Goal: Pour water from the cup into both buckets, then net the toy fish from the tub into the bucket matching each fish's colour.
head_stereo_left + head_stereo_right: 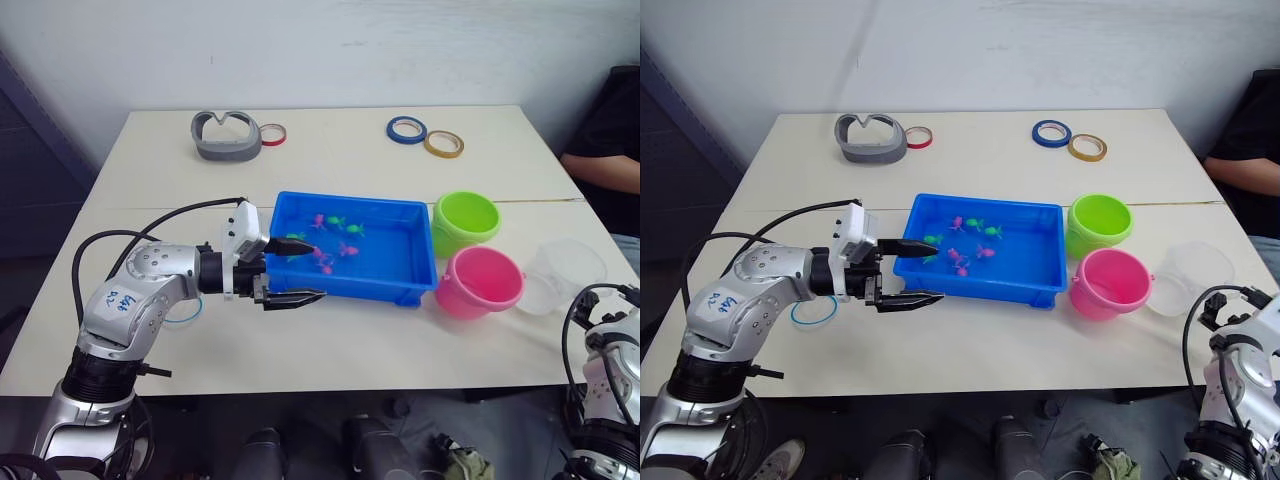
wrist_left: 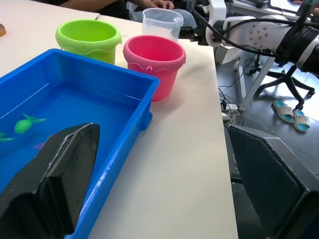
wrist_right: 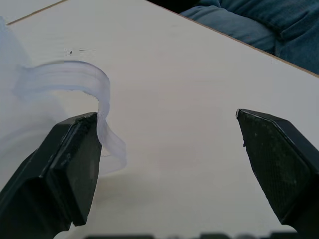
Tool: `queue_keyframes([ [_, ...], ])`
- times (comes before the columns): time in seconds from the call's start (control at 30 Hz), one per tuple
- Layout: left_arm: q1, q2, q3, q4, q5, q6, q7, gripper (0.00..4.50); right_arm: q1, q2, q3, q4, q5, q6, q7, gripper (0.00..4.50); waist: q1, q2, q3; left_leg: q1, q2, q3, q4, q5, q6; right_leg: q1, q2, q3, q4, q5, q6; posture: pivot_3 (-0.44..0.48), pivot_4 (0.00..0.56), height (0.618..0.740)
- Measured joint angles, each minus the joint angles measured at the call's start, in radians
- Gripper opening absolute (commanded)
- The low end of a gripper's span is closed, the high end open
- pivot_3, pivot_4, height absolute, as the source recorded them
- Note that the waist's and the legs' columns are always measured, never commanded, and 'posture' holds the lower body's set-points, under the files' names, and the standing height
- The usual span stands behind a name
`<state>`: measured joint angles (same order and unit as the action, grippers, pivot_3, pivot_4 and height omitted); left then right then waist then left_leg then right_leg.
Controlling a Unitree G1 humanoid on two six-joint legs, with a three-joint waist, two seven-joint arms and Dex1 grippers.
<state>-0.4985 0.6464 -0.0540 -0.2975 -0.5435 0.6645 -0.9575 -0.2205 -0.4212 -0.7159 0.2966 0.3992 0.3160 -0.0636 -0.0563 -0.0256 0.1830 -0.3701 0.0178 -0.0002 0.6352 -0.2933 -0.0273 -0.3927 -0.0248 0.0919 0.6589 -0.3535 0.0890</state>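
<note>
At the table's right edge the clear cup (image 1: pixel 568 268) stands just beside the pink bucket (image 1: pixel 482 281), with the lime green bucket (image 1: pixel 466 220) behind that and the blue tub (image 1: pixel 350 246) on the buckets' left. Right wrist view: the right gripper (image 3: pixel 169 149) has its fingers spread wide and holds nothing; one finger (image 3: pixel 75 164) sits right at the cup's handle loop, touching or nearly so, the other well clear over bare table. Judgement: step in hand is the approach to grasp the cup, pour not yet begun. For a good grasp, the opening should be centred on the cup wall or handle rather than skimming one side, since a lopsided close could push the light cup away or tip it. Close gently; thin plastic will likely flex. Lift straight up before swinging toward the pink bucket, the nearer one, then tilt slowly so half the water is kept for the green. Water level in the cup cannot be made out. Left gripper (image 1: pixel 293 268) hovers at the tub's near left corner, fingers apart, empty, one fingertip over the water. Pink and green toy fish (image 1: pixel 338 237) lie in the tub. Blue-rimmed net (image 1: pixel 814 311) lies on the table by the left arm, untouched. Keep the left arm still during the pour.
</note>
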Motion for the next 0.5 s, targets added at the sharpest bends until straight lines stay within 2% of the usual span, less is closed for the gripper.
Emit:
queue_keyframes([
  [0.07, 0.0, 0.001, 0.001, 0.0, 0.0, 0.0, 0.001, 4.47, -0.005, 0.0, 0.002, 0.013, -0.003, -0.013, 0.001, 4.5, 0.0, 0.0, 0.0, 0.0, 0.0, 0.0, 0.0, 0.0, 0.0, 0.0, 0.0, 0.0, 0.0, 0.0, 0.0, 0.0, 0.15, 0.74],
  [0.13, 0.0, 0.002, 0.002, 0.0, 0.0, 0.0, 0.003, 4.5, -0.008, -0.001, 0.003, 0.023, -0.003, -0.025, 0.003, 4.01, 0.0, 0.0, 0.0, 0.0, 0.0, 0.0, 0.0, 0.0, 0.0, 0.0, 0.0, 0.0, 0.0, 0.0, 0.0, 0.0, 0.15, 0.74],
  [0.2, 0.0, 0.002, 0.004, 0.0, 0.0, 0.001, 0.004, 4.5, -0.009, -0.001, 0.005, 0.025, -0.004, -0.033, 0.005, 3.26, 0.0, 0.0, 0.0, 0.0, 0.0, 0.0, 0.0, 0.0, 0.0, 0.0, 0.0, 0.0, 0.0, 0.0, 0.0, 0.0, 0.15, 0.74],
  [0.4, 0.001, 0.002, 0.005, -0.004, 0.0, 0.007, 0.009, 4.5, -0.01, -0.001, 0.008, 0.025, -0.003, -0.036, 0.007, 0.33, 0.0, 0.0, 0.0, 0.0, 0.0, 0.0, 0.0, 0.0, 0.0, 0.0, 0.0, 0.0, 0.0, 0.0, 0.0, 0.0, 0.15, 0.74],
  [0.43, 0.004, 0.002, 0.006, -0.006, 0.0, 0.007, 0.009, 4.5, -0.01, -0.001, 0.008, 0.025, -0.002, -0.038, 0.007, 0.04, 0.0, 0.0, 0.0, 0.0, 0.0, 0.0, 0.0, 0.0, 0.0, 0.0, 0.0, 0.0, 0.0, 0.0, 0.0, 0.0, 0.15, 0.74],
  [0.5, 0.016, 0.002, 0.01, -0.008, 0.0, 0.007, 0.01, 4.5, -0.009, -0.002, 0.008, 0.019, -0.001, -0.043, 0.011, 0.04, 0.0, 0.0, 0.0, 0.0, 0.0, 0.0, 0.0, 0.0, 0.0, 0.0, 0.0, 0.0, 0.0, 0.0, 0.0, 0.0, 0.15, 0.74],
])
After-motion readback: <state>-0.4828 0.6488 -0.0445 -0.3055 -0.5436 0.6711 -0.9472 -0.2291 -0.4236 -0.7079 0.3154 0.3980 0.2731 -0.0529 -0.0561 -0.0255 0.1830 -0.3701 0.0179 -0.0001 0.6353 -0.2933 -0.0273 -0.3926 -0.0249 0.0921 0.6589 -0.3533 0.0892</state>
